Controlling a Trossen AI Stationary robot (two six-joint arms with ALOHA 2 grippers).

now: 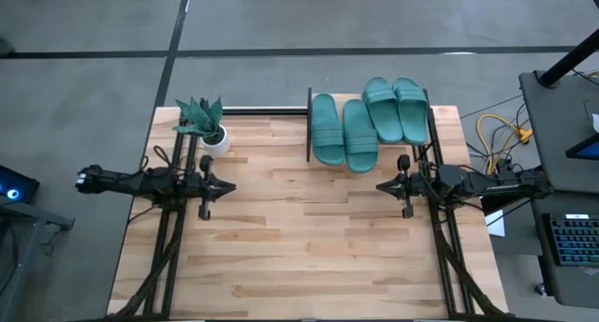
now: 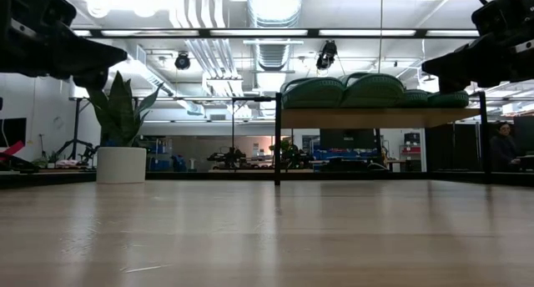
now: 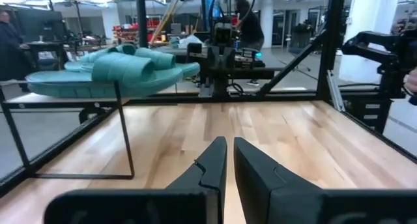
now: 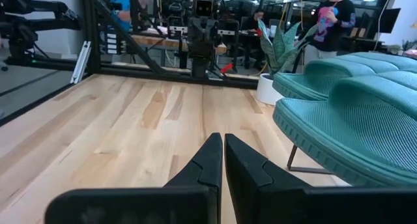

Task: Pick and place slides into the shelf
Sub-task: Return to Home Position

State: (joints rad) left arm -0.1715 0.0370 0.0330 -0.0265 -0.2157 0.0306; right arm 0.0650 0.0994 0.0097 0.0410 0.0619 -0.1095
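So all four slides (image 1: 365, 121) are the same teal-green, fine ribbed pattern on the soles. The shelf (image 2: 375, 118) has a light-wood top on a thin black frame. The bench (image 1: 309, 238) is pale striped planks, the plant (image 1: 199, 114) is green, its pot (image 1: 217, 140) is white. The left tool (image 1: 229, 187) and right tool (image 1: 381, 185) are plain black.

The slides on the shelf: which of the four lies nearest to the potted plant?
The leftmost slide in the high view; it is closest to the plant, while the other three lie farther right.
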